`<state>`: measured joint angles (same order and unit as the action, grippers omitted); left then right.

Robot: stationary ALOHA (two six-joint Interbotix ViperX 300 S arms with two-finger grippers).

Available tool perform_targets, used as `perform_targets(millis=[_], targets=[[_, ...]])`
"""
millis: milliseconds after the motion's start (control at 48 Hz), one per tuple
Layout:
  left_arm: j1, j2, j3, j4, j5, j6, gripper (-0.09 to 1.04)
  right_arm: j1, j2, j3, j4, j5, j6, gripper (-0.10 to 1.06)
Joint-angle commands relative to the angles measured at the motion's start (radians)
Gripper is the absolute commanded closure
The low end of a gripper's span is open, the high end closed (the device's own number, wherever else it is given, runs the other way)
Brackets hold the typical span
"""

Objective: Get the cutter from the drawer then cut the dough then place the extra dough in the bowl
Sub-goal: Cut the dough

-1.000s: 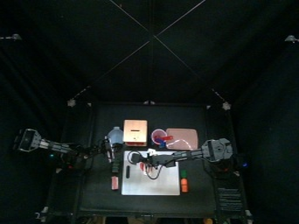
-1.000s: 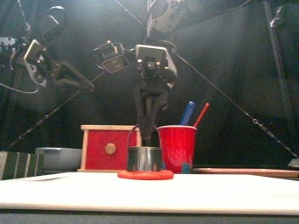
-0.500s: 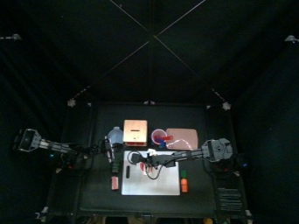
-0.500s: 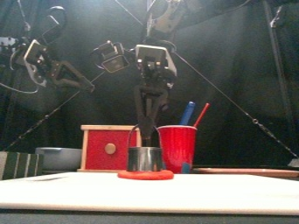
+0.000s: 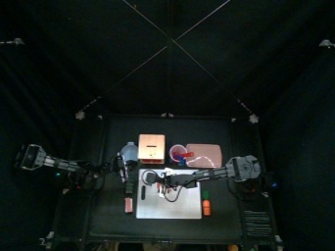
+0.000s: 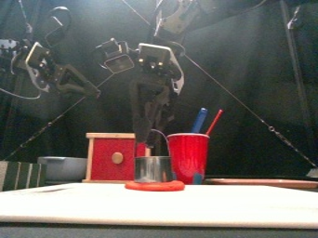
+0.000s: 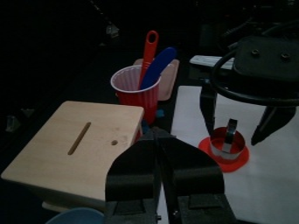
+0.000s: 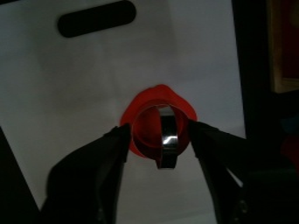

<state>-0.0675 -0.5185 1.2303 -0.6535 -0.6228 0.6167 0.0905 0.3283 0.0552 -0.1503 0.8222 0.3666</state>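
Note:
The round metal cutter (image 6: 154, 168) stands on the flat red dough (image 6: 154, 185), which lies on the white cutting board (image 8: 152, 70). My right gripper (image 6: 154, 125) hangs straight above the cutter, open, its jaws either side of the cutter (image 8: 166, 138) without gripping it. The wire handle rises between them. The pale wooden box (image 6: 115, 156) with its red drawer front stands behind the dough at the left. The blue-grey bowl (image 6: 62, 167) sits further left. My left gripper (image 7: 162, 149) hovers beside the box, shut and holding nothing.
A red cup (image 6: 189, 156) with a blue and a red toy knife stands just right of the cutter, close behind it. A pink tray (image 5: 203, 152) lies at the back right. The board's front half (image 5: 177, 204) is bare.
My right gripper has opened and let go of the cutter, which stays upright on the dough. The left arm has not moved.

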Motion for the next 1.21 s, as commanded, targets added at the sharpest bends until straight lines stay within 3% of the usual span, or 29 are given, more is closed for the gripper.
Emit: perform_targets(millis=[21,354,500,625,750,917,1062,1208], targets=[[0.002,-0.002,-0.021,0.002,-0.008,0.000,0.59,-0.002,-0.028,-0.002,-0.003,-0.005,0.005,0.02],[0.002,0.005,-0.038,0.009,-0.002,0.005,0.58,-0.008,-0.123,0.008,-0.075,-0.055,0.026,0.02],[-0.005,0.012,-0.057,0.046,0.015,0.005,0.57,-0.009,-0.204,0.080,-0.098,-0.149,0.078,0.02],[-0.008,0.040,-0.078,0.104,0.020,-0.005,0.54,-0.017,-0.287,0.209,-0.132,-0.316,0.137,0.02],[-0.026,0.091,-0.112,0.152,0.020,-0.048,0.44,-0.038,-0.360,0.380,-0.186,-0.624,0.213,0.02],[-0.037,0.170,-0.149,0.249,0.012,-0.186,0.22,-0.061,-0.364,0.523,-0.239,-0.910,0.242,0.02],[-0.038,0.281,-0.178,0.341,-0.002,-0.380,0.05,-0.071,-0.341,0.561,-0.225,-0.989,0.233,0.02],[-0.048,0.390,-0.224,0.459,-0.077,-0.537,0.01,-0.087,-0.325,0.569,-0.230,-1.034,0.227,0.02]])
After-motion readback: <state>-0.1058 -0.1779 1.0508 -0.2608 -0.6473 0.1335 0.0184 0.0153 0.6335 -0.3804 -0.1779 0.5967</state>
